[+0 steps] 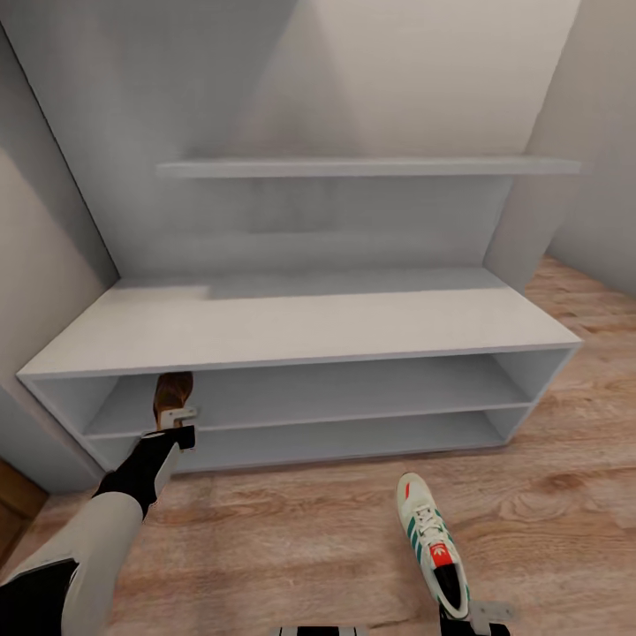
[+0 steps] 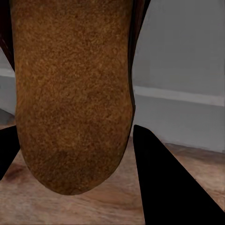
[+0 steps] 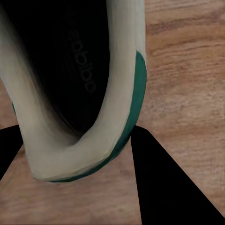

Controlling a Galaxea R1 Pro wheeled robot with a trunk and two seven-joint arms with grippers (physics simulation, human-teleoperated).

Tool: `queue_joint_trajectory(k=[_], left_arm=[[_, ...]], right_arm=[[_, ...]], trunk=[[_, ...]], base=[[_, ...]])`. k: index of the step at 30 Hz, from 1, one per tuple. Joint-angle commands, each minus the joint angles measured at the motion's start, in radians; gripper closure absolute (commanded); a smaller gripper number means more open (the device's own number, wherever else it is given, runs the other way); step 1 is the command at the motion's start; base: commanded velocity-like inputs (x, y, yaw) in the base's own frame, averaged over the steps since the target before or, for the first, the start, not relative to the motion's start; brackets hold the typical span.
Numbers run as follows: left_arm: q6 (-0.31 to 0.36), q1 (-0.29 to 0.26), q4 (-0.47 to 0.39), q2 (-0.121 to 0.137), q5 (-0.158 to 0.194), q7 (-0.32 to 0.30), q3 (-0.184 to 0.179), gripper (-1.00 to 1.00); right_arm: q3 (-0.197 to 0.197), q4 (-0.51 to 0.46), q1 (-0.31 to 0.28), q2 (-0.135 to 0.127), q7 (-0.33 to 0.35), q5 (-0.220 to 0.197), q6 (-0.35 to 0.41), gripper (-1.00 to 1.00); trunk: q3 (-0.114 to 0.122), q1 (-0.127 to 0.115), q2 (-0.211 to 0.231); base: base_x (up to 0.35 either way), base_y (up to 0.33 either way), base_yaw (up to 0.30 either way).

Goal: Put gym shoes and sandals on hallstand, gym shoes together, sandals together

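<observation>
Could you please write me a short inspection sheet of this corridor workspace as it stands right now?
Surface: wood plank floor; the grey shoe rack has a bare top.
Job's things: one brown sandal is held at the left end of the rack's upper shelf; one white sneaker with green stripes is held above the floor in front of the rack.
Clutter: nothing seen.
Grippers: left pincer shut on the sandal; right pincer shut on the sneaker's heel.
Cables: nothing seen.
Surroundings: grey walls and a thin wall shelf above the rack.
</observation>
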Motion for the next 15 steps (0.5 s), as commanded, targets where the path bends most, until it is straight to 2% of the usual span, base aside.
queue_joint_trajectory(k=[1,5,11,15], left_arm=[[0.007,0.000,-0.002,-0.001,-0.015,-0.003,0.003,1.00],[0.007,0.000,-0.003,-0.001,-0.015,-0.003,0.003,1.00],[0.007,0.004,-0.003,-0.001,-0.015,-0.003,0.003,1.00],[0.007,0.005,-0.002,-0.002,-0.015,-0.003,0.002,1.00]], right_arm=[[0.008,0.000,0.000,-0.001,-0.002,-0.012,-0.004,1.00],[0.008,0.000,-0.001,-0.001,-0.002,-0.012,-0.004,1.00],[0.008,0.000,-0.001,-0.001,-0.002,-0.012,-0.004,1.00],[0.008,0.000,-0.001,-0.001,-0.002,-0.012,-0.004,1.00]], trunk=[[-0.001,0.000,0.000],[-0.001,0.000,0.000],[-0.001,0.000,0.000],[-0.001,0.000,0.000]], base=[[0.270,0.209,0.000],[0.155,0.122,0.000],[0.029,0.019,0.000],[0.227,0.002,0.000]])
